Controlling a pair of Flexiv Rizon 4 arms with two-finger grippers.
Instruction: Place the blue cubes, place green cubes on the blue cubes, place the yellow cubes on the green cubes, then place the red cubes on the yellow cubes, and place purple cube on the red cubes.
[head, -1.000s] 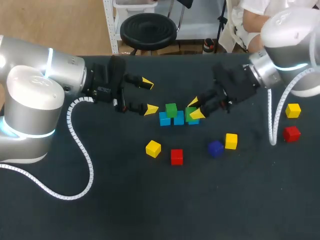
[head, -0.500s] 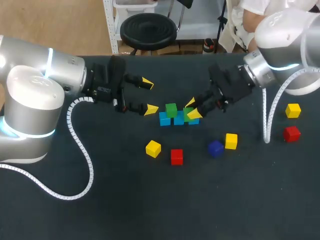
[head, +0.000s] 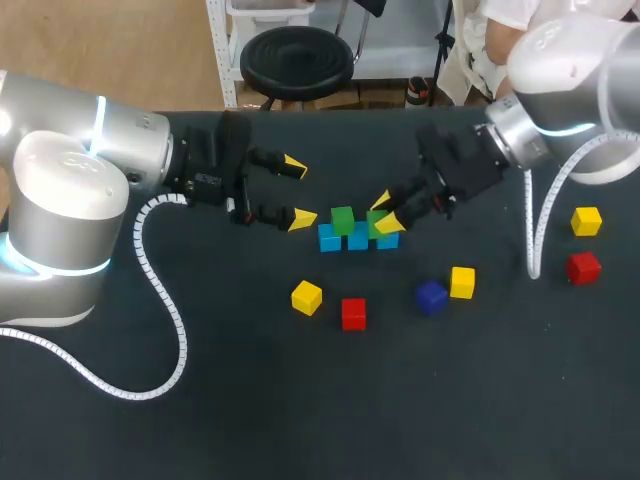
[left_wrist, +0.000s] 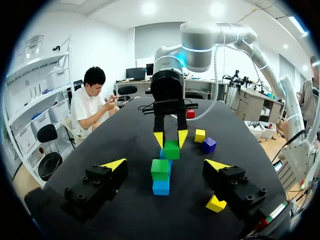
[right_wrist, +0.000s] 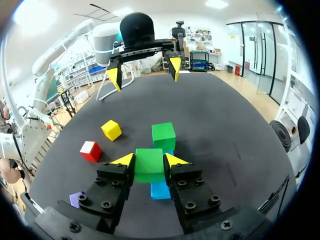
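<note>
A row of blue cubes (head: 357, 239) lies at the table's middle. One green cube (head: 343, 220) sits on its left end, also visible as the nearer green cube (left_wrist: 160, 169) and the farther green cube (right_wrist: 164, 136). My right gripper (head: 386, 212) is shut on a second green cube (head: 376, 224), holding it low over the row's right part. In the right wrist view this held cube (right_wrist: 149, 165) sits between the fingers with a blue cube (right_wrist: 160, 190) under it. My left gripper (head: 299, 192) stands open just left of the row, with nothing in it.
In front of the row lie a yellow cube (head: 307, 297), a red cube (head: 353, 313), the purple cube (head: 431, 296) and another yellow cube (head: 462, 282). At the far right sit a yellow cube (head: 586, 221) and a red cube (head: 583, 267).
My right gripper, with the green cube in it, has shifted slightly left toward the blue row. The left arm has not moved.
</note>
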